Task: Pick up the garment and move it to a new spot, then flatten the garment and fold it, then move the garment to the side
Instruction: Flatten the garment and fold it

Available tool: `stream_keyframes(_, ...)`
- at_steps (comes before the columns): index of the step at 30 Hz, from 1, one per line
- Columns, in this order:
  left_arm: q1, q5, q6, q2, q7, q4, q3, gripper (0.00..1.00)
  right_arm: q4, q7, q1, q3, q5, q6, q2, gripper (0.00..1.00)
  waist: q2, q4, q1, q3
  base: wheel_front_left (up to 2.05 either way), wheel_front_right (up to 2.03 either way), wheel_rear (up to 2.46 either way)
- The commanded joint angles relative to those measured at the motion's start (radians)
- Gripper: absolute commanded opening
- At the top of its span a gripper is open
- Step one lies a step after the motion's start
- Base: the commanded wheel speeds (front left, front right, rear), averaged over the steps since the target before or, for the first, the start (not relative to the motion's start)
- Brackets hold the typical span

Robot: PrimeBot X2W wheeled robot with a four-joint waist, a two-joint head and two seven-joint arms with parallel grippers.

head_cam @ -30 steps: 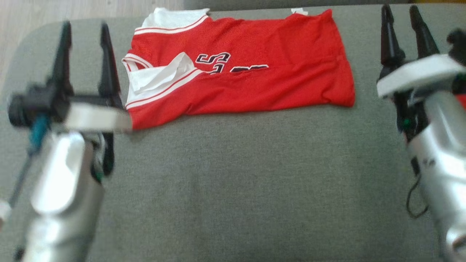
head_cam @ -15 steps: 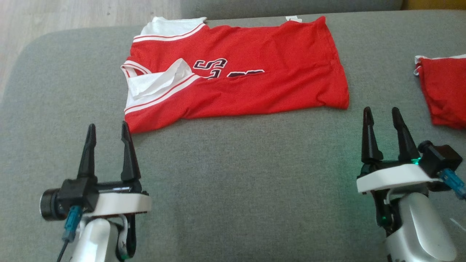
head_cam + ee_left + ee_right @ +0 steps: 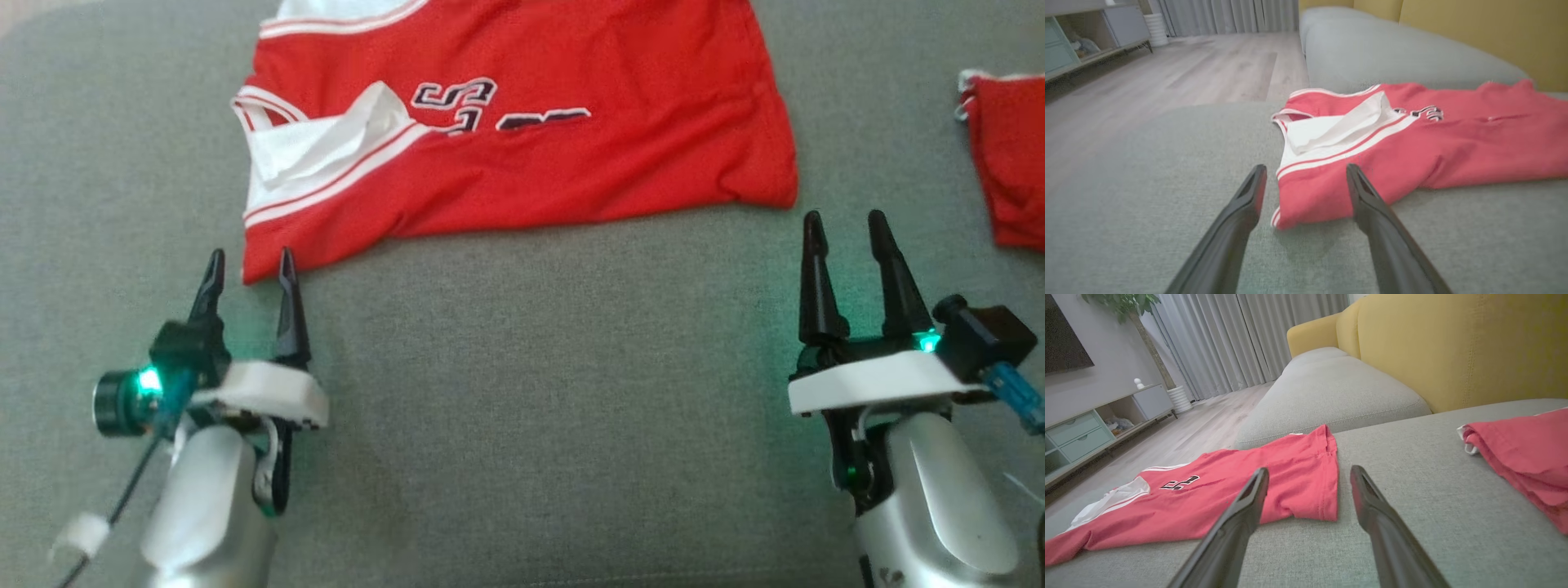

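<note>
The garment is a red jersey with white trim and dark numbers, folded lengthwise on the grey sofa seat. My left gripper is open, its tips at the jersey's near left corner, which lies between the fingers without being pinched. My right gripper is open just short of the jersey's near right corner, empty and slightly to its right.
A second red garment lies at the right edge of the seat. A yellow backrest rises behind. Wood floor and a low cabinet lie beyond the sofa's left end.
Both arms pulled back low from beside the jersey, then edged forward toward its near corners. The head camera tilted down, so the jersey sits higher in view. Both grippers stayed open.
</note>
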State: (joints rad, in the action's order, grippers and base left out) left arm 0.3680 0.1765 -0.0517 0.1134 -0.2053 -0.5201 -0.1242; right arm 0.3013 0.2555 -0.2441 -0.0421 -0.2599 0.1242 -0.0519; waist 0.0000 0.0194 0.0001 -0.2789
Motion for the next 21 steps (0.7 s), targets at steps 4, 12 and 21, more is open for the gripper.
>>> stream_keyframes(4,0.116,-0.001,-0.015,0.051,0.025,-0.101,0.048,1.00,-0.043,0.006,-0.050,-0.033,-0.012,0.007,0.002,1.00,0.0000,0.017,-0.0001,-0.052,0.00,0.00,0.00)
stream_keyframes(12,0.196,-0.001,-0.009,0.074,0.071,-0.244,0.038,1.00,-0.052,0.006,-0.054,-0.034,-0.017,0.007,0.002,1.00,0.0000,0.030,-0.0001,-0.091,0.00,0.00,0.00)
stream_keyframes(21,0.235,0.010,0.038,0.078,0.091,-0.344,0.011,0.00,-0.046,0.006,-0.053,-0.033,-0.014,0.007,0.002,1.00,0.0000,0.027,-0.0001,-0.089,0.00,0.00,0.00)
